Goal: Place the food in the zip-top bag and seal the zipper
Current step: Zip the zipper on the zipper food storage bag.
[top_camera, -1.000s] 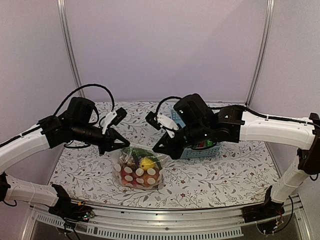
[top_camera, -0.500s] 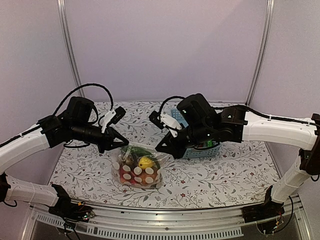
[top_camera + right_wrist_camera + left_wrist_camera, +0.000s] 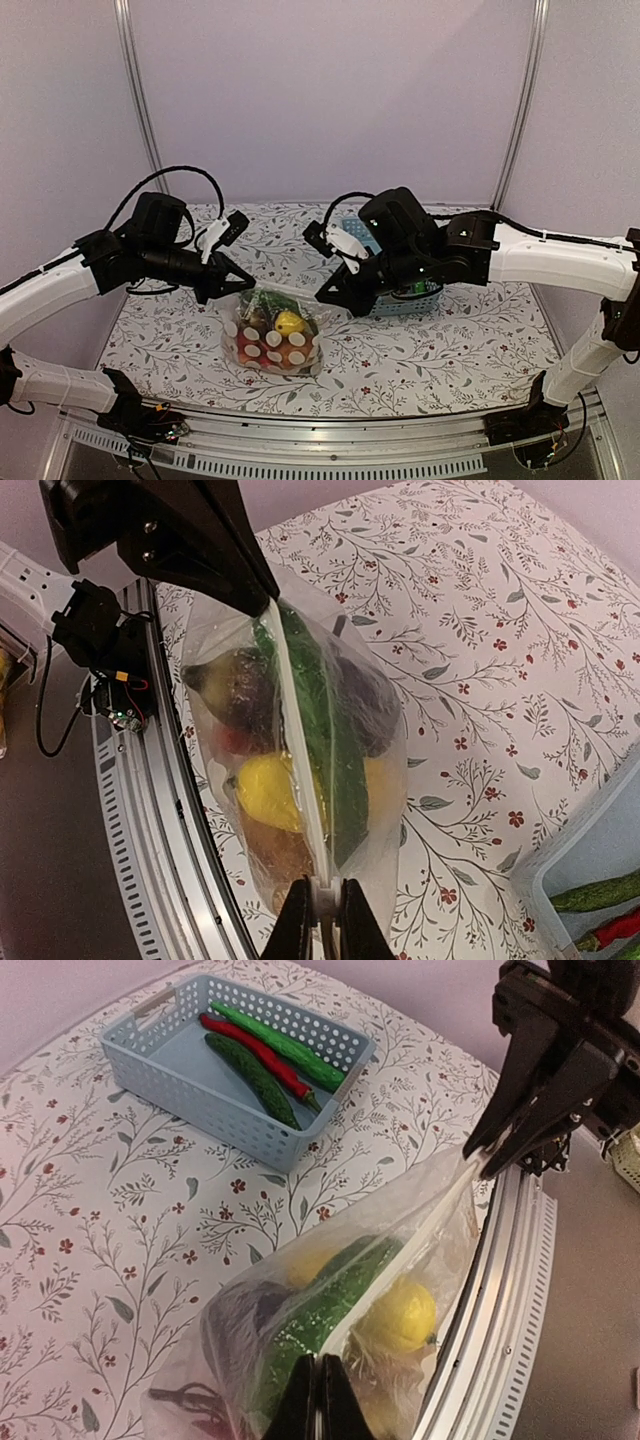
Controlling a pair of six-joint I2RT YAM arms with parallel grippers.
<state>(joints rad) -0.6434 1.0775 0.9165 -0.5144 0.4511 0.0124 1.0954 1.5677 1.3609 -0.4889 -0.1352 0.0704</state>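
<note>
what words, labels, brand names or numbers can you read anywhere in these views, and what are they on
No readable text in any view.
zip-top bag: white polka dots only, no print.
light-blue basket: no label or brand visible.
tablecloth: floral pattern only.
circuit board at the table's edge: any markings are too small to read.

This one's a robot lab booth. Plain lilac panels (image 3: 330, 100) and aluminium posts (image 3: 140, 100) wall in the floral-covered table (image 3: 450, 345), with a slotted metal rail (image 3: 350, 440) along its near edge.
</note>
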